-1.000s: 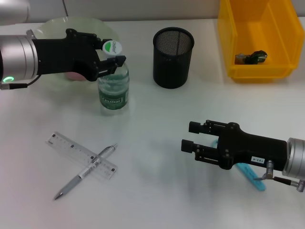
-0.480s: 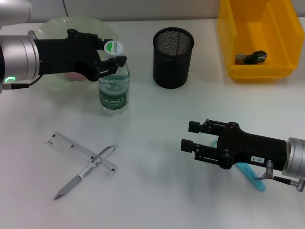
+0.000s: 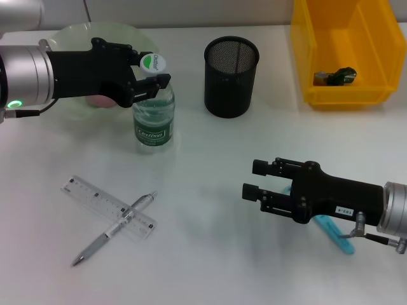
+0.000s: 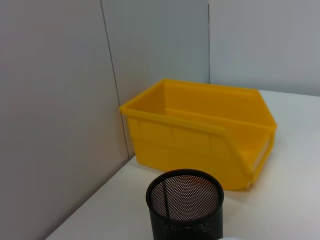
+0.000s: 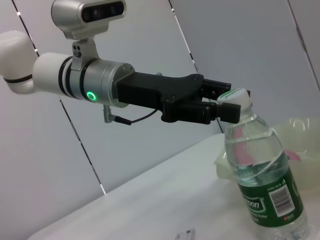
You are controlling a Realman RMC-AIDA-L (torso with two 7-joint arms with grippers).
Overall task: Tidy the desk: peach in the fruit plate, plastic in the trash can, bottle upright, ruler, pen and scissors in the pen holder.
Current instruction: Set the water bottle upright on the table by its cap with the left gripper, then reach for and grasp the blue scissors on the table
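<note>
My left gripper (image 3: 147,81) is shut on the neck of a clear water bottle (image 3: 152,117) with a green label and white cap. The bottle stands upright on the table beside the pale green fruit plate (image 3: 82,33). The right wrist view shows the same grip (image 5: 222,104) on the bottle (image 5: 262,175). A pink peach (image 3: 98,100) lies in the plate, mostly hidden by the arm. A clear ruler (image 3: 95,198) and a pen (image 3: 114,229) lie crossed at the front left. My right gripper (image 3: 251,180) is open and empty above the table, with teal scissors (image 3: 334,232) under its arm.
A black mesh pen holder (image 3: 231,76) stands at the back centre, also in the left wrist view (image 4: 185,205). A yellow bin (image 3: 305,70) at the back right holds a dark piece of plastic (image 3: 337,76); the bin also shows in the left wrist view (image 4: 200,135).
The left gripper and the bottle have barely moved. The right arm has barely moved.
</note>
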